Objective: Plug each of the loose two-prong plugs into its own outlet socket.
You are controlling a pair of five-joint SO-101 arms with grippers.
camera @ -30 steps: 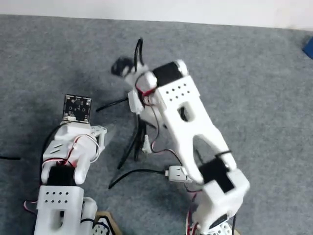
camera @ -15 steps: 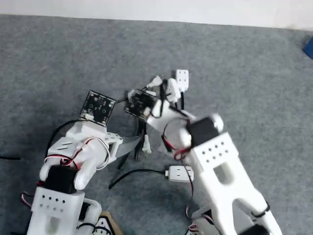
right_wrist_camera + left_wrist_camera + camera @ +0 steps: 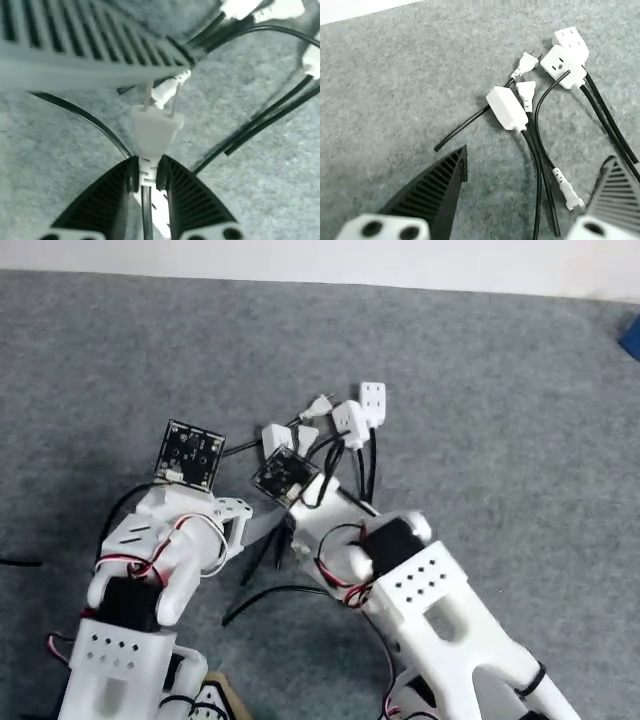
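Currently: one plug gripped, three lying loose

Three white socket blocks are counted on the grey bench in the left wrist view. Two of them are touching one another at the far end of the cluster, and the third is set apart, nearer the arms. Three loose plugs are counted in the same view: two are lying just beside the nearer block, and one is lying close to a finger of the left hand. All of these are joined by black cords, which are bunched together and crossed over one another.

The left hand is spread wide above the cords, and nothing is held between its two fingers.

The right hand is closed on a fourth plug, which is pinched at the neck where its cord enters (both prongs are pointed away from the wrist). This plug is held just beside a ribbed finger of the left hand, and one loose plug is seen just beyond its prongs.
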